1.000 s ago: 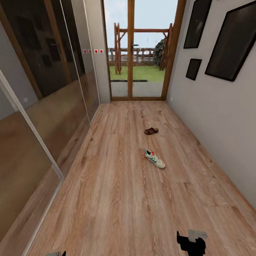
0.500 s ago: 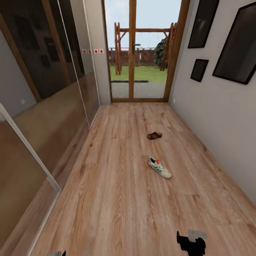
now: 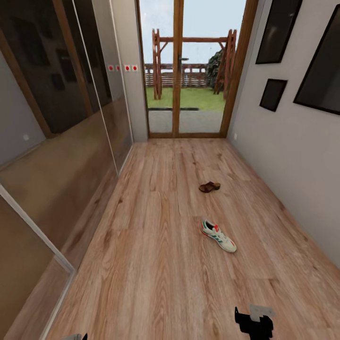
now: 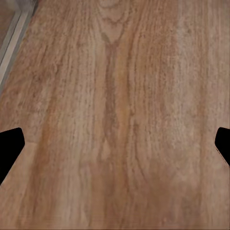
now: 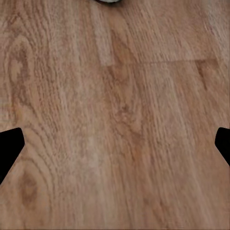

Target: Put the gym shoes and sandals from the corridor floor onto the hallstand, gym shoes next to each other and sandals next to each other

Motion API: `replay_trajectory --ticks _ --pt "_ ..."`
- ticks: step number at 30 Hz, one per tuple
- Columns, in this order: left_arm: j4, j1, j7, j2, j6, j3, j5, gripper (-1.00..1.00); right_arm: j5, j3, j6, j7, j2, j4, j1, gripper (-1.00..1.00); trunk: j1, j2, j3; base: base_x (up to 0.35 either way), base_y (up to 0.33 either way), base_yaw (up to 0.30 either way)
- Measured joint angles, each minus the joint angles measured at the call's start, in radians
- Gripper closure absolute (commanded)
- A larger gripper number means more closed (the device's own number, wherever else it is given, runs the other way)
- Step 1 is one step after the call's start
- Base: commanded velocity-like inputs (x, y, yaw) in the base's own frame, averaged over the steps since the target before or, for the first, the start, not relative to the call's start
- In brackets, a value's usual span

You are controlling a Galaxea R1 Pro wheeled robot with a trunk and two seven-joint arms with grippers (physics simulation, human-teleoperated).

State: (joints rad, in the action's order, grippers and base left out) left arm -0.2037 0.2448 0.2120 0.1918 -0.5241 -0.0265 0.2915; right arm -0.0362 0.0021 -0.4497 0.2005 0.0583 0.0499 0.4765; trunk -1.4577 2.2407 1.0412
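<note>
One white gym shoe (image 3: 218, 235) with green stripes lies on the corridor floor (image 3: 156, 245), right of centre, toe pointing toward me and to the right. One brown sandal (image 3: 209, 187) lies farther on, toward the glass door. The other shoe, the other sandal and the hallstand are out of view. My right gripper (image 3: 253, 323) hangs low at the bottom of the head view, well short of the shoe. In the wrist views my left gripper (image 4: 115, 148) and right gripper (image 5: 115, 148) are open over bare planks, holding nothing. A sliver of the gym shoe (image 5: 108, 1) touches the right wrist view's edge.
Mirrored wardrobe doors (image 3: 56, 141) line the corridor's left side. A white wall (image 3: 293, 156) with dark picture frames (image 3: 273, 94) runs along the right. A wood-framed glass door (image 3: 182, 75) closes the far end, with a garden behind it.
The whole view has shifted forward along the corridor, so the shoe and sandal appear nearer and lower. Neither has moved on the floor. Both grippers stay put.
</note>
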Motion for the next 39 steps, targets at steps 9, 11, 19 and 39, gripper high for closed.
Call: replay_trajectory --ticks 9,11,19,39 --pt "0.0 0.0 0.0 0.0 0.0 0.0 0.0 -1.0 0.0 0.0 0.0 0.0 0.0 0.0 0.0 -1.0 0.0 0.0 0.0 0.338 0.074 0.0" --pt "0.0 0.0 0.0 0.0 0.0 0.0 0.0 -1.0 0.0 0.0 0.0 0.0 0.0 0.0 0.0 -1.0 0.0 0.0 0.0 0.338 0.074 0.0" --pt "-0.001 0.0 0.0 0.0 0.0 0.0 0.0 -1.0 0.0 0.0 0.0 0.0 0.0 0.0 0.0 -1.0 0.0 0.0 0.0 0.338 0.074 0.0" --pt "-0.001 0.0 0.0 0.0 0.0 0.0 0.0 -1.0 0.0 0.0 0.0 0.0 0.0 0.0 0.0 -1.0 0.0 0.0 0.0 0.338 0.074 0.0"
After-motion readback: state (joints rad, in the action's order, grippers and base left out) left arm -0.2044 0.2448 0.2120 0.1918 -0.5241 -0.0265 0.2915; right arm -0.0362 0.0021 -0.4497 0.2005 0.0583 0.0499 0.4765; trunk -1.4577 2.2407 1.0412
